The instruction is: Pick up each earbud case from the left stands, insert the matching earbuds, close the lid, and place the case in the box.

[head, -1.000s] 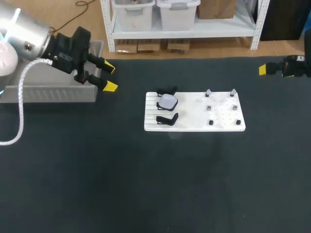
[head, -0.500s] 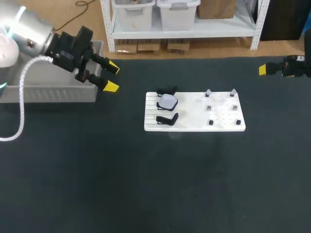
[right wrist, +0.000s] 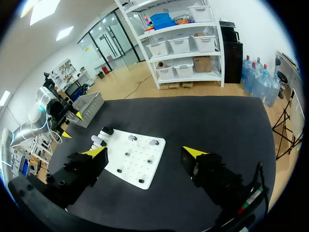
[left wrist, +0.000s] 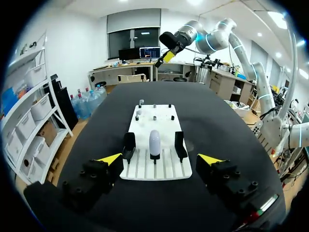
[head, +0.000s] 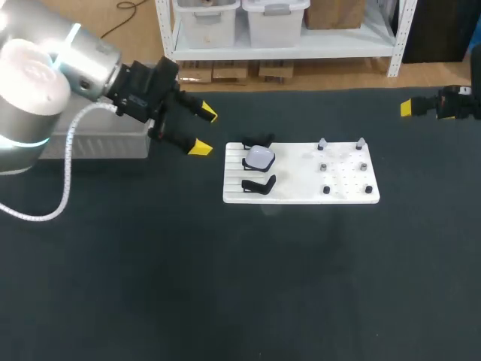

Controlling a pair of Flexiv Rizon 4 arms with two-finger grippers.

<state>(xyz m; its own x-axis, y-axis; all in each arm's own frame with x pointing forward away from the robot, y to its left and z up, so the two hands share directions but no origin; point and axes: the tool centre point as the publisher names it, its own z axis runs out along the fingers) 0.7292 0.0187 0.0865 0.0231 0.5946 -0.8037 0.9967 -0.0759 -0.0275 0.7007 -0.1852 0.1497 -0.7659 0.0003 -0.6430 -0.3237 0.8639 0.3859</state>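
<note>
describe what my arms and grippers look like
The left arm has rounded silver-white links, a glowing cyan ring and a white braided cable. The right arm is silver-white with cyan rings too. The left gripper and right gripper are black, blocky, yellow-tipped.

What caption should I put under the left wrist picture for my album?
Open left pincer hovers before the white board, facing the one earbud case on it.
</note>
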